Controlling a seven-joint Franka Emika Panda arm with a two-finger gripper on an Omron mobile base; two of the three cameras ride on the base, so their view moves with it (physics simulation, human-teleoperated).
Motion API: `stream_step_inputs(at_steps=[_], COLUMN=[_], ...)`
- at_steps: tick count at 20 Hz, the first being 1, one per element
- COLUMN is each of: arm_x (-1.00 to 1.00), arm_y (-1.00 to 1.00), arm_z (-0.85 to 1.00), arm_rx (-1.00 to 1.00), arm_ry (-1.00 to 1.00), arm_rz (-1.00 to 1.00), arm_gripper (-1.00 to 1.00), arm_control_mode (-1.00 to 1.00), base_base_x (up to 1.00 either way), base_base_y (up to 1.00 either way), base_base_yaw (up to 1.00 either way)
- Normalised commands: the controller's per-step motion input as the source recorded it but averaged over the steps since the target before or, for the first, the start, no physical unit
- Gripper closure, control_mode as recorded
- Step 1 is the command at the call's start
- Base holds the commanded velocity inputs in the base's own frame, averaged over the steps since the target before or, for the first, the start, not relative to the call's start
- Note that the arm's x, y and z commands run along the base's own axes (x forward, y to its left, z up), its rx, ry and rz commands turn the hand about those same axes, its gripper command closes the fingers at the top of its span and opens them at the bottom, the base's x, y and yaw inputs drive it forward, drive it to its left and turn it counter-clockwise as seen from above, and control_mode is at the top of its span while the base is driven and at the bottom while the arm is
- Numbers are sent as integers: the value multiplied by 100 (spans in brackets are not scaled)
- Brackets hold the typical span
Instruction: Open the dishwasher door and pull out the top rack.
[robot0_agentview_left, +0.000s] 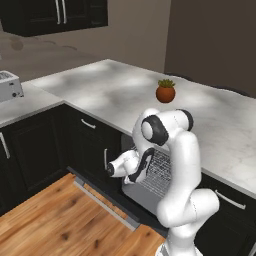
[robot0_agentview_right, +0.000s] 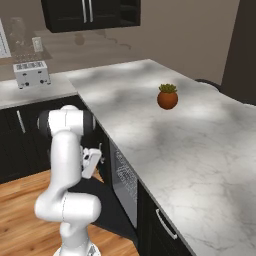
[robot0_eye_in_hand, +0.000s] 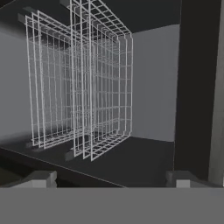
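Note:
The dishwasher door (robot0_agentview_left: 102, 196) hangs fully open, folded down flat above the wood floor, and appears as a dark slab (robot0_agentview_right: 107, 210) in the right base view. Inside the tub the top rack (robot0_eye_in_hand: 109, 87), a thin grey-white wire basket, sits pushed in; it also shows as wire grid (robot0_agentview_left: 157, 172) behind my forearm. The hand view is rolled, so the racks stand on edge. My gripper (robot0_eye_in_hand: 111, 179) is open in front of the tub mouth, fingertips (robot0_eye_in_hand: 40, 178) wide apart with nothing between them. It is a short way from the rack, not touching it.
A second wire rack (robot0_eye_in_hand: 48, 96) sits beside the top one. The black frame edge (robot0_eye_in_hand: 194, 87) of the opening lies close to one fingertip. On the marble counter (robot0_agentview_left: 220, 125) above stands a potted plant (robot0_agentview_left: 165, 91). A toaster (robot0_agentview_left: 9, 85) sits far left.

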Motion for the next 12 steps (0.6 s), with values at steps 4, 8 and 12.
stream_step_inputs(at_steps=[4, 8, 12], arm_x=[43, 33, 28], arm_y=[-22, -17, -8], arm_z=[-4, -24, -33], arm_rx=[0, 0, -2], arm_ry=[0, 0, 0], arm_rz=[0, 0, 0], arm_gripper=[-100, -100, -100], arm_control_mode=[-100, -100, -100], base_base_x=[0, 0, 0], base_base_y=[0, 0, 0], base_base_yaw=[0, 0, 0])
